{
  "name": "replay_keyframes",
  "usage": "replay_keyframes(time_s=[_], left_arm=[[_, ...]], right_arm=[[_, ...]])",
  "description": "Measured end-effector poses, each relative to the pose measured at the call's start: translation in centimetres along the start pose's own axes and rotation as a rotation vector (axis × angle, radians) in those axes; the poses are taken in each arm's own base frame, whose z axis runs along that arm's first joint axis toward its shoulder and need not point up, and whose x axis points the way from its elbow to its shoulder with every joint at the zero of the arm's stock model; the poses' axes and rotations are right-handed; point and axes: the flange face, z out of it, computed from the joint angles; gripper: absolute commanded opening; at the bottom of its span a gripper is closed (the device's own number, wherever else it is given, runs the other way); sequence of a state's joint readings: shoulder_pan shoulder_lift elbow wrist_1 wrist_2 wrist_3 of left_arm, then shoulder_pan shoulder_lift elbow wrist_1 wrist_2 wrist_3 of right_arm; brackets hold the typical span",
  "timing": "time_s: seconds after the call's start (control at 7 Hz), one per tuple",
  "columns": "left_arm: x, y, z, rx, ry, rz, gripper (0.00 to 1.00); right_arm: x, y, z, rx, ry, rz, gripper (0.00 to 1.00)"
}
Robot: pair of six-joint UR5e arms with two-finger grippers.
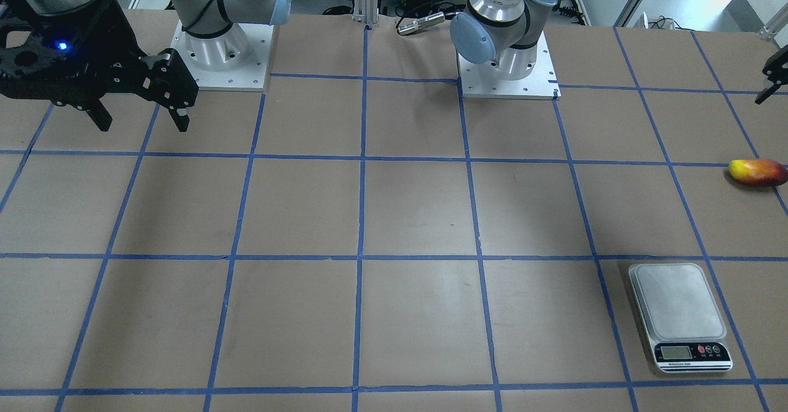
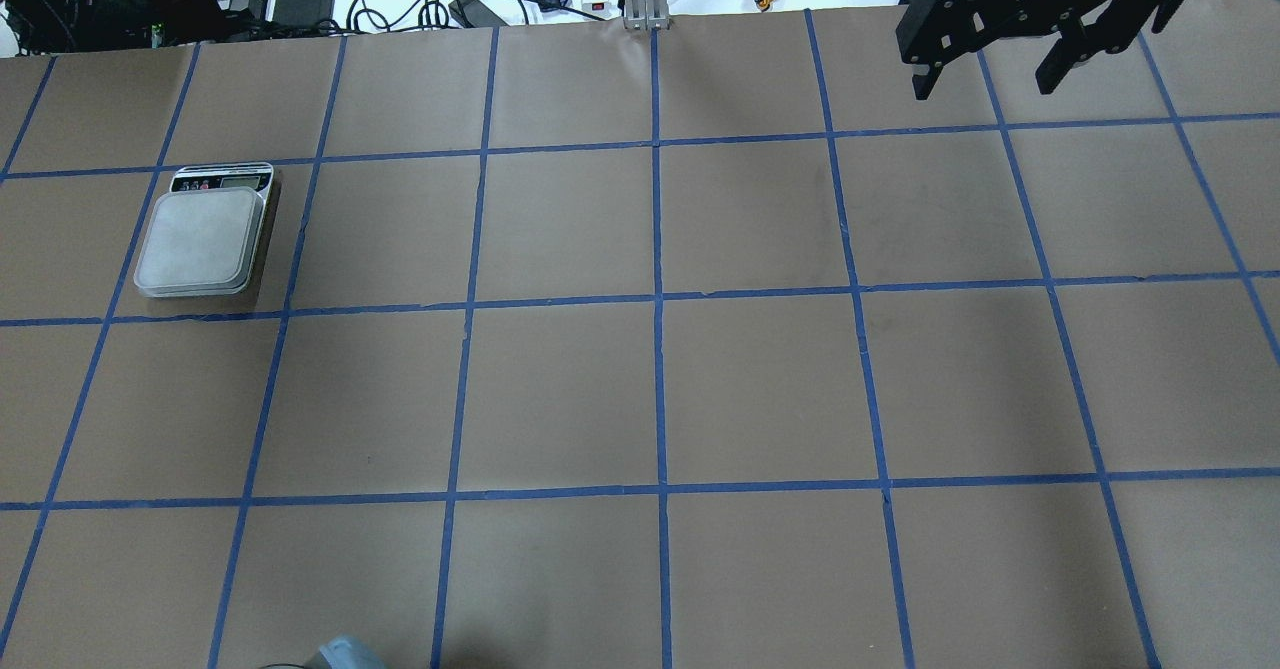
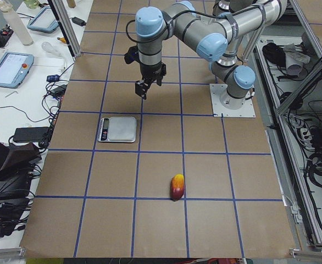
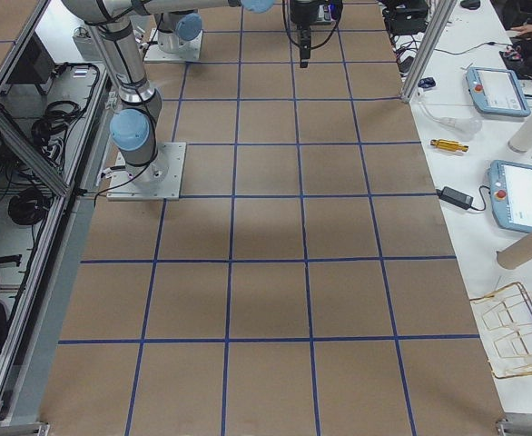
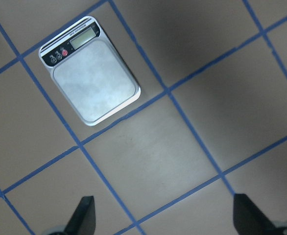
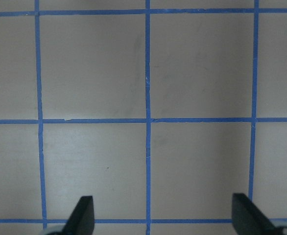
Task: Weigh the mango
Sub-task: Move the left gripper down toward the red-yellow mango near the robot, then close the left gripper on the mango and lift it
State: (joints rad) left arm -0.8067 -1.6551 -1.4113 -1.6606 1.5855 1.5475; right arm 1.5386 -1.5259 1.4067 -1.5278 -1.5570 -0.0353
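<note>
We find the mango (image 1: 758,172) lying on its side on the table (image 2: 760,389), far out toward the robot's L end and touching a blue tape line (image 1: 615,162). Its yellow end points toward table ctr and its red end toward the table's end. It lies well apart from the scale (image 1: 680,316), which sits flat in a grid square on the same L side but nearer the operators' edge, display end toward the operators. The mango is apart from both grippers. L arm: it extends from its base out over the L half, w/ the wrist turned so the L gripper (image 5: 164,218) hangs pointing straight down above the table. It is near the scale but not over it. In the L wrist view the scale sits up and to the left of the fingers (image 5: 83,215), w/ only brown surface and tape btwn them. Its jaws stand wide apart, gripping nothing. R arm: it is up over the robot's R side, w/ the R gripper (image 1: 143,124) held well above the table, fingers pointing down. The R wrist view shows only grid squares below. Its jaws also stand spread wide, gripping nothing. Both claws are clear of the tabletop.
</note>
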Motion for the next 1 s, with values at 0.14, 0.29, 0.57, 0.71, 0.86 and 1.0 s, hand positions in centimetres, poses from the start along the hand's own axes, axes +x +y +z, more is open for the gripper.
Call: replay_keyframes(time_s=[0.14,0.29,0.57,0.71,0.86,1.0], left_arm=[[-2.4,4.1,1.9,-0.004,0.008,0.158,1.0],[-5.0,8.3,4.9,-0.009,-0.002,0.31,1.0],[-8.5,16.8,13.1,-0.013,-0.011,0.544,1.0],[-9.5,19.5,16.8,-0.018,-0.015,0.632,1.0],[-10.5,21.8,20.1,-0.021,-0.017,0.703,1.0],[-11.4,23.5,23.0,-0.02,-0.017,0.76,1.0]], right_arm=[[0.0,0.0,0.0,0.0,0.0,0.0,1.0],[0.0,0.0,0.0,0.0,0.0,0.0,1.0],[0.0,0.0,0.0,0.0,0.0,0.001,1.0],[0.0,0.0,0.0,0.0,0.0,0.0,1.0],[0.0,0.0,0.0,0.0,0.0,0.0,1.0],[0.0,0.0,0.0,0.0,0.0,0.0,1.0]])
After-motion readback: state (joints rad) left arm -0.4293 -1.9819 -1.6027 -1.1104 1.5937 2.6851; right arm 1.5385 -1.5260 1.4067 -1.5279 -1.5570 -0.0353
